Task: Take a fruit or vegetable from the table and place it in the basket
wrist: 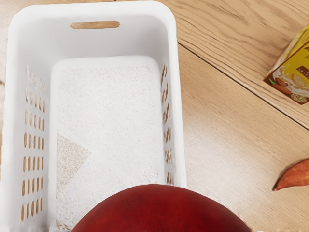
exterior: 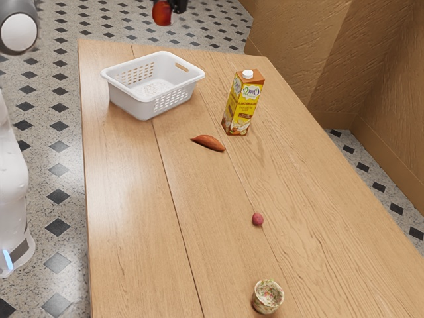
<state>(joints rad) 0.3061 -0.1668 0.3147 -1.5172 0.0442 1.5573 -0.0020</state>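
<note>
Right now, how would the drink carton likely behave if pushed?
The carton stands upright, tall over a narrow base, so a push near its top would probably tip it. Its flat sides make rolling unlikely, even once toppled. Fullness is hidden, so weight is unclear.

— Where does the exterior view look from?

— High at the side of the arm (exterior: 12,159), well back, slanting down along the worktop (exterior: 129,232). The patterned cup (exterior: 267,297) is nearest its lens; the white basket (exterior: 127,103) lies toward the far end.

— And the wrist view?

— Much closer: over the basket, facing steeply down into it, the red fruit (wrist: 159,210) right by the lens.

— What do they share?

— Basket, fruit, carton (exterior: 241,106), sweet potato (exterior: 210,143), and some worktop between; the wrist view crops the last two things.
</note>
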